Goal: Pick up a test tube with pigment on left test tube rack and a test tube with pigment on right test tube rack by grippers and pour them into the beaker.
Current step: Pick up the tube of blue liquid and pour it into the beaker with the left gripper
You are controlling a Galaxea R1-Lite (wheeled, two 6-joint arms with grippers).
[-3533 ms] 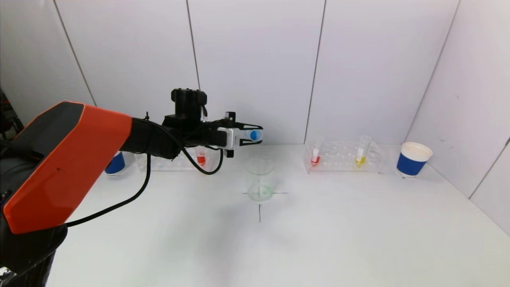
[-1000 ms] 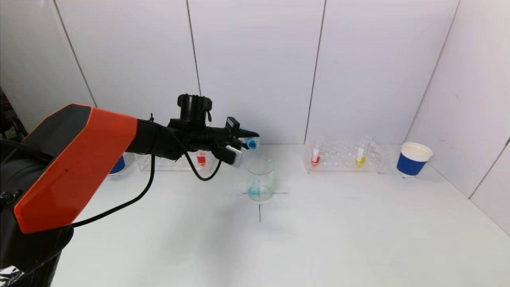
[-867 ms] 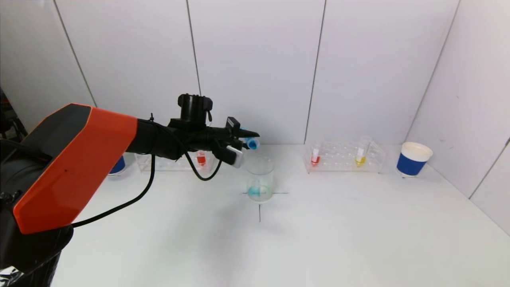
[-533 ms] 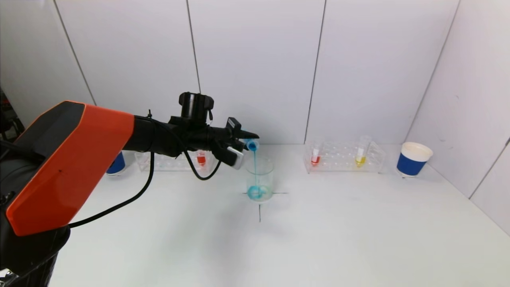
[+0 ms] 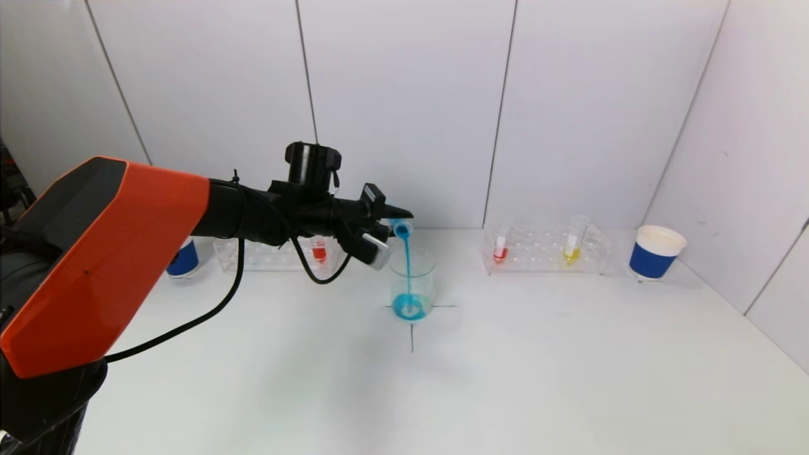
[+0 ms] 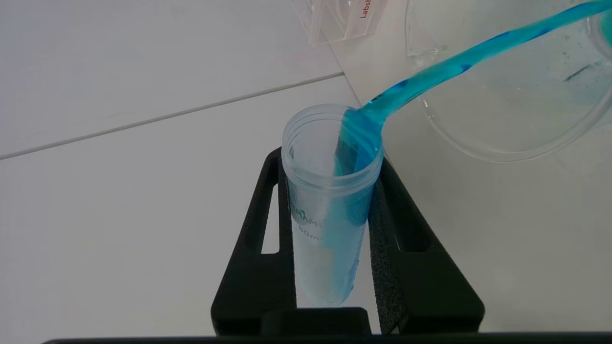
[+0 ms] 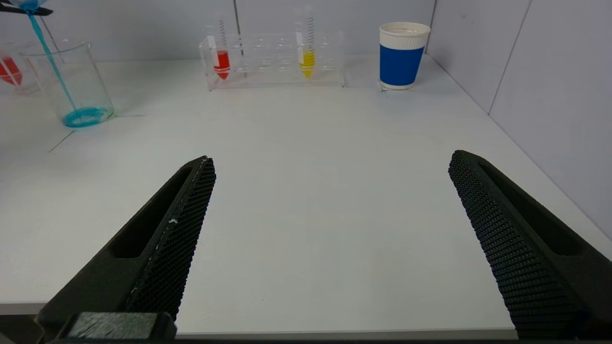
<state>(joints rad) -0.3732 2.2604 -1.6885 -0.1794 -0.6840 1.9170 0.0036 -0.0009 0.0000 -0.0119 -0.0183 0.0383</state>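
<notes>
My left gripper is shut on a clear test tube with blue pigment, tipped mouth-down above the glass beaker. A blue stream runs from the tube into the beaker, where blue liquid pools at the bottom. The left rack holds a red-pigment tube. The right rack holds a red tube and a yellow tube. My right gripper is open and empty, held up near the table's front edge, out of the head view.
A blue-and-white paper cup stands at the far right by the wall. Another blue cup stands at the far left, partly behind my left arm. A black cross mark on the table lies under the beaker.
The left gripper has tipped the tube further over the beaker. Blue pigment now pours in a steady stream and the blue pool in the beaker has grown.
</notes>
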